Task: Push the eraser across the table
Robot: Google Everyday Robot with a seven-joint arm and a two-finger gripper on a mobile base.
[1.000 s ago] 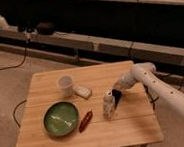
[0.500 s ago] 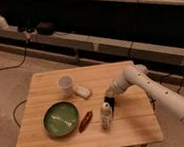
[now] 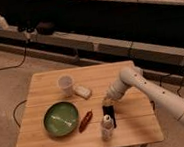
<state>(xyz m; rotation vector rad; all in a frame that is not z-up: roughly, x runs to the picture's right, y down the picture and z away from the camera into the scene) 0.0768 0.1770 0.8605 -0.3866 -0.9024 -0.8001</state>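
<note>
Closest to me on the square pale bamboo-plank surface (image 3: 53,138) stands a small white bottle (image 3: 107,127). Just behind it lies the small flat black eraser (image 3: 109,110), right of a red chilli-like thing (image 3: 86,121) and a round green plate (image 3: 61,118). The pincer (image 3: 110,100) on the white arm (image 3: 153,94) sits low at the eraser's far end (I cannot tell its grip). Farther back are a pale whitish block (image 3: 83,92) and a white cup (image 3: 65,85).
</note>
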